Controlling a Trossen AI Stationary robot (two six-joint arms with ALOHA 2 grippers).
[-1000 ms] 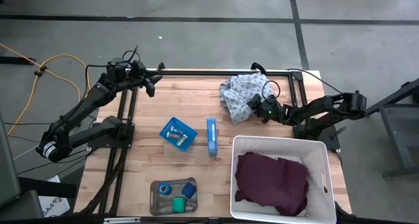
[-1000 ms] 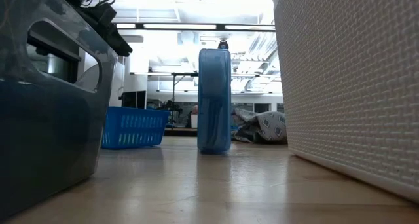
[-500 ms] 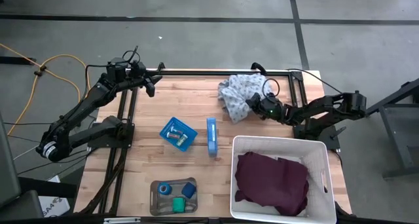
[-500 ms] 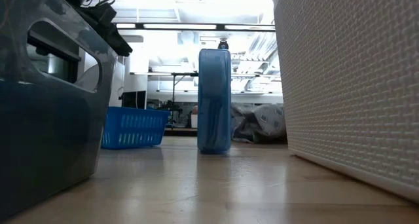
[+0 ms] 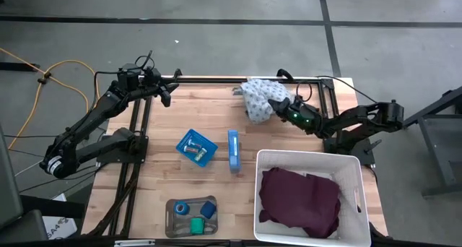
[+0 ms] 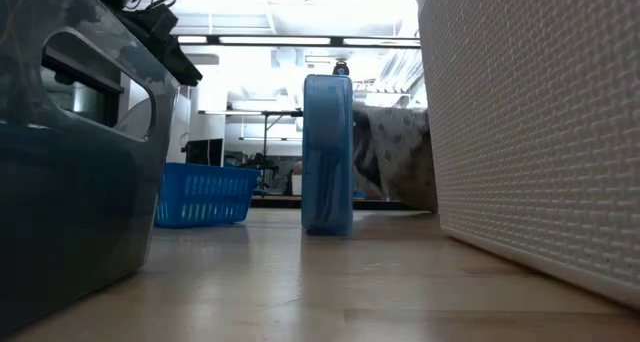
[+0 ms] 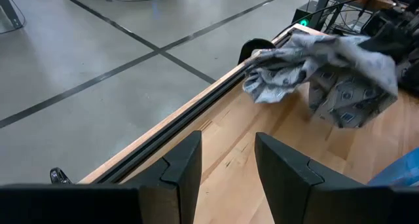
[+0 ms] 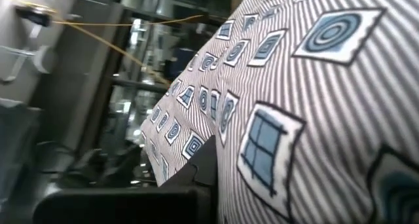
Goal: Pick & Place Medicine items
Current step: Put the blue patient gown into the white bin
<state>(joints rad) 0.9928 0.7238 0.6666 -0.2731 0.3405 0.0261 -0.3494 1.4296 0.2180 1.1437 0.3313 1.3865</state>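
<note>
Medicine items, blue roll (image 5: 180,208), green roll (image 5: 195,224) and small blue block (image 5: 208,209), sit in your grey tray (image 5: 172,228), well away from both hands. Your right hand (image 5: 279,107) is clamped on patterned cloth (image 5: 258,97); your left hand (image 5: 167,95), part-open and empty, is nearer.

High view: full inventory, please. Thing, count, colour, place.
Patterned cloth: one, pale grey-blue print, far edge of table, lifted by right gripper.
Blue basket: one, blue, table centre-left, small items inside.
Blue case: one, blue, standing on edge beside the basket.
Grey tray: one, grey, near edge; holds blue roll, green roll, blue block.
White bin: one, white, near right; holds maroon cloth.
Left gripper: far left edge, partly open, empty.
Right gripper: shut on the patterned cloth.
</note>
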